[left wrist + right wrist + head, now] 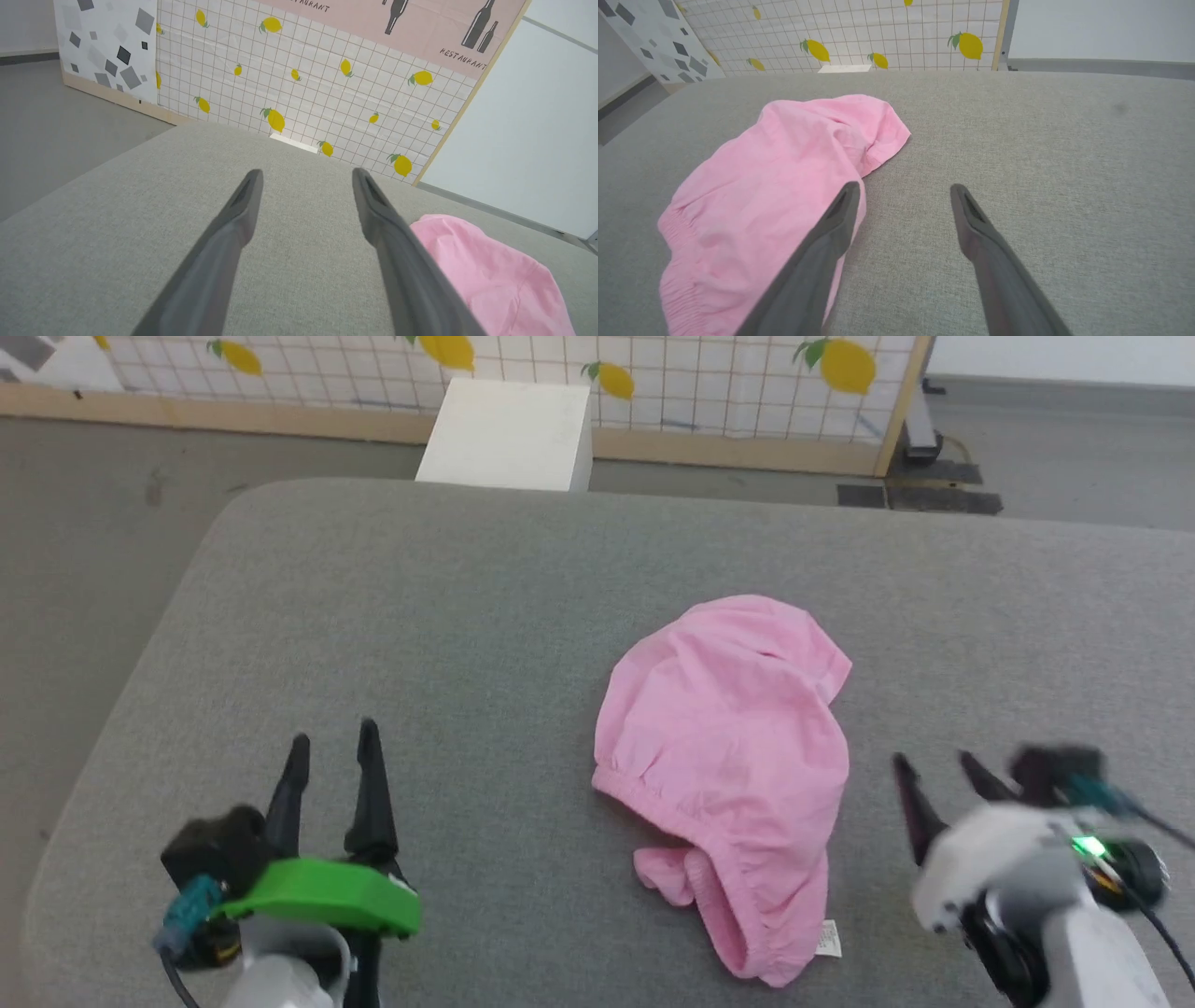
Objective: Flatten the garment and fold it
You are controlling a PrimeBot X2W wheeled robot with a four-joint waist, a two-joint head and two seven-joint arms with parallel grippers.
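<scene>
Head view: the pink shorts [724,756] lie crumpled right of centre on the grey cushion [448,616] — gathered waistband and white tag [828,939] at the near end — between the left gripper [333,733] and right gripper [934,761], both with jaws spread wide, grasping nothing.

A white box [509,434] stands beyond the grey fabric surface [467,616] (a lemon-print panel [728,392] behind it)
</scene>
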